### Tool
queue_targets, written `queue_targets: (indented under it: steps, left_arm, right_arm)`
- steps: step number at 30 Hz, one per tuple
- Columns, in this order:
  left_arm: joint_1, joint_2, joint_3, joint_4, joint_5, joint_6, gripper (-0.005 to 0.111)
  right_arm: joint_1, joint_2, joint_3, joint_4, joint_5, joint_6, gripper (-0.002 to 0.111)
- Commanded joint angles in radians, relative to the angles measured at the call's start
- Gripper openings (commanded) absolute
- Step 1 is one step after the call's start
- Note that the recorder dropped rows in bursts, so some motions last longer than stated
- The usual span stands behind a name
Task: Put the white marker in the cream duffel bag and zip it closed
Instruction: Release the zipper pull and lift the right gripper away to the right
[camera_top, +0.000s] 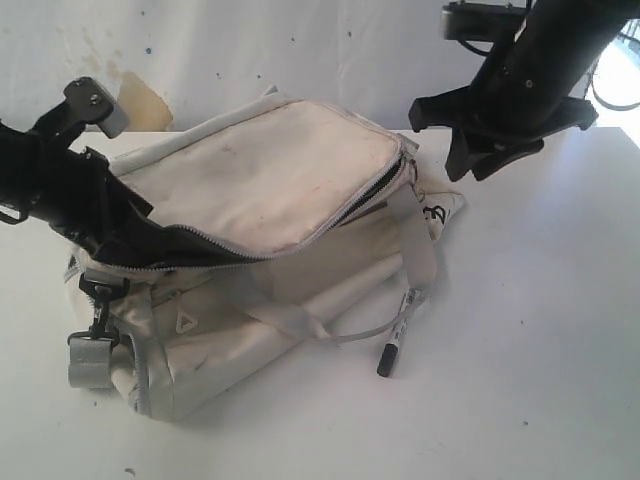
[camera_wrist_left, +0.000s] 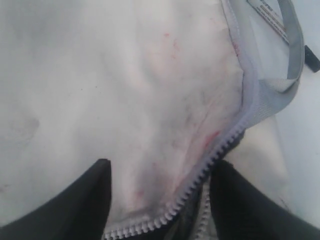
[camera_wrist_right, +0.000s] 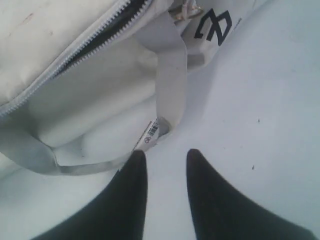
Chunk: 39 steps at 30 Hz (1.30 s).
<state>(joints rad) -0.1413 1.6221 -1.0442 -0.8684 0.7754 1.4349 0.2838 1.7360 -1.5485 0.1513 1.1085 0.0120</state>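
Observation:
The cream duffel bag (camera_top: 260, 180) lies left of centre, its top flap (camera_wrist_left: 125, 90) raised so the dark opening shows beneath the grey zipper (camera_wrist_left: 220, 150). My left gripper (camera_top: 112, 232) sits at the bag's left end. Its fingers stand wide apart, with the flap's zipper edge between them (camera_wrist_left: 160, 165). The white marker (camera_top: 402, 325) lies on the table by the bag's front right, black cap (camera_top: 385, 365) toward the front. A grey strap (camera_top: 415, 250) lies over its far end. My right gripper (camera_top: 475, 160) hangs partly closed above the bag's right end. Its printed barrel (camera_wrist_right: 152, 131) shows beside one fingertip (camera_wrist_right: 137, 160).
The white table (camera_top: 540, 320) stretches right of the bag and in front of it. A grey clip and strap end (camera_top: 90, 355) hang at the bag's near left corner. The bag's black logo (camera_wrist_right: 215, 25) faces right. A pale wall stands behind.

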Motion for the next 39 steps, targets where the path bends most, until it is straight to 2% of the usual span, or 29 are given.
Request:
queue_targets:
  steps: [1, 6, 11, 14, 18, 25, 31, 36, 39]
  left_arm:
    - [-0.001, -0.075, 0.002, 0.023, 0.023, -0.024, 0.043]
    - [-0.016, -0.113, 0.002, 0.093, 0.005, -0.067, 0.05]
    - [-0.111, -0.12, 0.004, 0.26, -0.004, -0.081, 0.052]
    - [-0.178, -0.12, 0.029, 0.365, -0.068, -0.103, 0.052]
    - [-0.233, -0.12, 0.085, 0.407, -0.169, -0.103, 0.052]
    - [-0.29, -0.119, 0.166, 0.407, -0.321, -0.061, 0.076]
    - [-0.29, -0.094, 0.187, 0.405, -0.372, -0.06, 0.068]
    - [-0.29, -0.054, 0.187, 0.398, -0.379, -0.06, 0.052]
    - [-0.29, -0.05, 0.187, 0.336, -0.388, -0.06, 0.039]
  right_arm:
    - [-0.005, -0.081, 0.087, -0.012, 0.003, 0.019, 0.025]
    - [-0.005, -0.162, 0.182, -0.012, -0.014, 0.019, 0.025]
    - [-0.005, -0.224, 0.269, -0.014, -0.028, 0.015, 0.025]
    - [-0.005, -0.246, 0.33, -0.03, -0.059, 0.011, 0.025]
    - [-0.005, -0.254, 0.403, -0.04, -0.122, 0.011, 0.025]
    - [-0.005, -0.254, 0.499, -0.04, -0.244, -0.012, 0.025]
    - [-0.005, -0.254, 0.542, -0.04, -0.328, -0.012, 0.025]
    - [-0.005, -0.254, 0.55, -0.038, -0.359, -0.012, 0.025]
    - [-0.005, -0.254, 0.55, -0.036, -0.359, -0.012, 0.025]
